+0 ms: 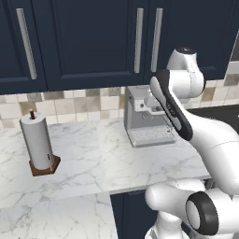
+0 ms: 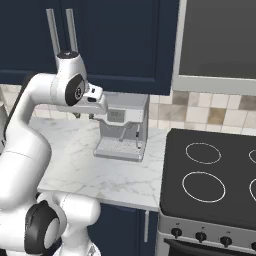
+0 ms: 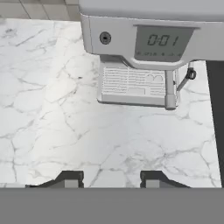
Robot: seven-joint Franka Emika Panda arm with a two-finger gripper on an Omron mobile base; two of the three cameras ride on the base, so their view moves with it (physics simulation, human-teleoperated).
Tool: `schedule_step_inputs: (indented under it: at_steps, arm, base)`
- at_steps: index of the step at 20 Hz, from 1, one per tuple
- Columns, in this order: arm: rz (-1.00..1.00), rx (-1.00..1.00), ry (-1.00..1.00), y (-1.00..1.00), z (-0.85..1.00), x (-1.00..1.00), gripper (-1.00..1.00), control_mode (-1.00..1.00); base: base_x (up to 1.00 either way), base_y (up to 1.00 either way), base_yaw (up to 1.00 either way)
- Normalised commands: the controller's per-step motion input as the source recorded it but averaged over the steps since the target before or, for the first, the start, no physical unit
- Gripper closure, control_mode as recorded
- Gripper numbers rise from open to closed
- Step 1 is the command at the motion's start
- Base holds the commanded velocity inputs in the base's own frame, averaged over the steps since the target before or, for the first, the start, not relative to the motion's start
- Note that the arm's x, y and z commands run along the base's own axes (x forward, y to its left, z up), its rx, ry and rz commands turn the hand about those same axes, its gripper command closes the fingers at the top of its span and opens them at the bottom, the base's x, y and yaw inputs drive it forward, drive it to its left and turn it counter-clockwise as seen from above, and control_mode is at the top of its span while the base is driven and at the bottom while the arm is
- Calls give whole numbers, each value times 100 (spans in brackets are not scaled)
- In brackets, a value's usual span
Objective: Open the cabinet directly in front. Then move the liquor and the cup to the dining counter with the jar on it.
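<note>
Pincer (image 3: 111,180) tips showed at the bottom of my hand view, spread apart with bare marble between them and nothing gripped. It hung over the desk (image 3: 65,131), looking down at a grey coffee machine (image 3: 144,57) whose display and drip tray faced the camera. In the base views I could not make out the fingers themselves; the white arm's wrist sat right in front of the coffee machine (image 2: 122,130) and covered part of it.

From the left base view I saw the cabinet (image 1: 140,37) above the desk, both doors closed flat. Its two silver bar handles (image 1: 138,40) ran vertically, side by side at the middle seam, long axis straight up and down. The arm's upper joint stood just below the cabinet's lower edge, beside the right-hand door. A narrower navy door (image 1: 18,42) with a single handle hung further left, cut off by the frame.

On the desk's left stood a paper towel roll (image 1: 38,142), upright on a brown base, well apart from the coffee machine. To the right of the desk sat a black stovetop (image 2: 210,175) with white ring marks, knobs along its front, and a grey panel (image 2: 217,42) mounted above it, only partly in frame.
</note>
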Motion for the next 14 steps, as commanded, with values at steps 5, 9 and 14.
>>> schedule_step_inputs:
  at_steps: [5,9,14]
  arm:
    - [0,0,-33,0,19,-11,-100,-100]
    - [0,0,-54,0,44,-19,-100,-100]
    - [0,0,-54,0,48,-28,-100,-100]
  base:
    - [0,0,0]
    - [0,0,0]
    - [0,0,0]
